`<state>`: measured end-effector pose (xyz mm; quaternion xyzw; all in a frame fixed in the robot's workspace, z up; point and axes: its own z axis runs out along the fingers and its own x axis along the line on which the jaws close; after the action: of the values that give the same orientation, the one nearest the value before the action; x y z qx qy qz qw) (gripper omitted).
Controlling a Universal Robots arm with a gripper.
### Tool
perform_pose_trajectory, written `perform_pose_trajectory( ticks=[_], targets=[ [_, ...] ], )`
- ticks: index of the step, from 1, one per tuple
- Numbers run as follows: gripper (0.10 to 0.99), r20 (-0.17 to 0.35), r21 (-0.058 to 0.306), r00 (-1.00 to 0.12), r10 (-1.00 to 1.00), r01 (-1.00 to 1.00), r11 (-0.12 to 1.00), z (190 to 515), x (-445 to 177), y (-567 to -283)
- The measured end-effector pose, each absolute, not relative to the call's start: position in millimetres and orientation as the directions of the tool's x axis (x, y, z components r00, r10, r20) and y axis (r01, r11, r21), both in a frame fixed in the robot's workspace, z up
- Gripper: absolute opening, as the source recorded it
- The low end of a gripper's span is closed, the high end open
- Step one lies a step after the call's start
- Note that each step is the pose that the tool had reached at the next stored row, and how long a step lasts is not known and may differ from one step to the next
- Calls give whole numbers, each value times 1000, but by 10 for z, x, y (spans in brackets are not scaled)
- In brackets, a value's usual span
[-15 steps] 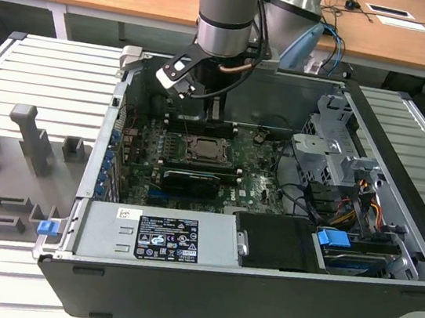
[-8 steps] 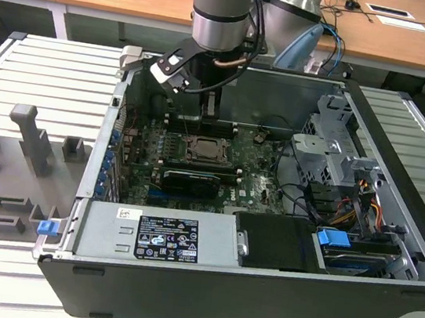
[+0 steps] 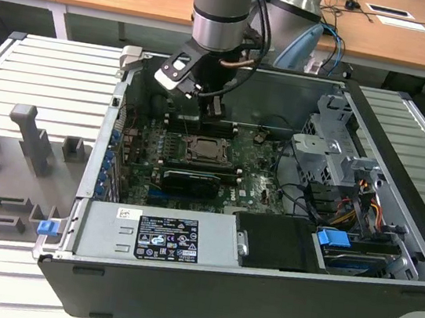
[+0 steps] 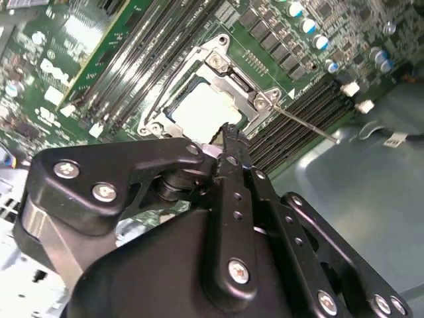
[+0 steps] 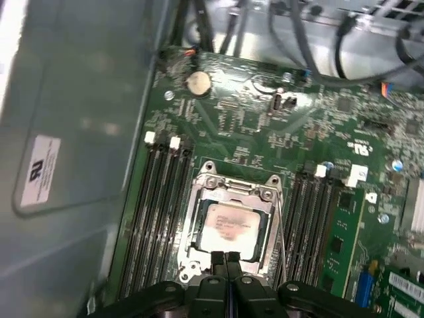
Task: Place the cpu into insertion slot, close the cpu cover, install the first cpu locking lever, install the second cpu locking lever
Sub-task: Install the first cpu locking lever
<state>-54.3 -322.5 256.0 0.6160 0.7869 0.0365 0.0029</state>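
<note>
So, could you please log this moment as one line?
cpu: seated in insertion slot | cpu cover: down | gripper: shut, tips at cover's edge

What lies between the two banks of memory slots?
The insertion slot, holding the cpu framed by the cover; the first wrist view shows it.

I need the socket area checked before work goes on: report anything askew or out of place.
One thing: a thin metal lever juts from a corner of the cpu cover out across the memory slots rather than lying along its edge, so it looks unlatched. The cpu sits square in the window.
</note>
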Motion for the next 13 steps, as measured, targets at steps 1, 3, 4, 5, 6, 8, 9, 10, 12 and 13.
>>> perform_pose_trajectory(
  ticks=[1,3,4,5,6,8,9,10,12,13],
  targets=[
    [106,40,61,-253,967,966,250,2560,-543,-3225],
    [106,39,61,-309,950,950,307,2560,-543,-3225],
    [106,39,61,-333,942,942,330,2560,-543,-3225],
    [106,39,61,-347,937,937,344,2560,-543,-3225],
    [106,39,61,-354,934,934,352,2560,-543,-3225],
    [106,39,61,-369,929,929,366,2560,-543,-3225],
    [106,39,61,-375,926,926,372,2560,-543,-3225],
    [106,39,61,-384,923,922,381,2560,-543,-3225],
    [106,39,61,-404,914,914,401,2560,-543,-3225],
    [106,39,61,-409,912,912,406,2560,-543,-3225]
  ],
)
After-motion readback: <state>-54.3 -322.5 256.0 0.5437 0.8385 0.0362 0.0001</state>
